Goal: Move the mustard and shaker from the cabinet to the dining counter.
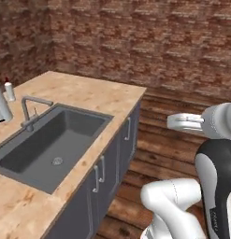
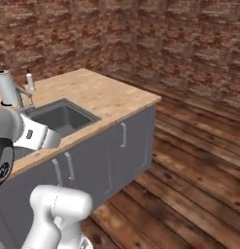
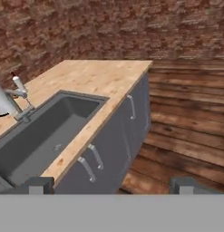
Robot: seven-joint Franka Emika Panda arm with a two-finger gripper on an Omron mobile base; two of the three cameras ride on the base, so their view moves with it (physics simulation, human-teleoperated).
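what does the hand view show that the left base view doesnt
Hand view alone: a close-up of the gripper's open jaws. Left base view alone: the robot's white arm at lower right. Both share the sink, the faucet, the small white bottle with red tip, a steel cylinder, the wood countertop, the grey cabinet doors and the brick wall.

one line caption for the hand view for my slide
Open gripper looks over a wood counter with a grey sink, faucet and white bottle, brick wall behind.
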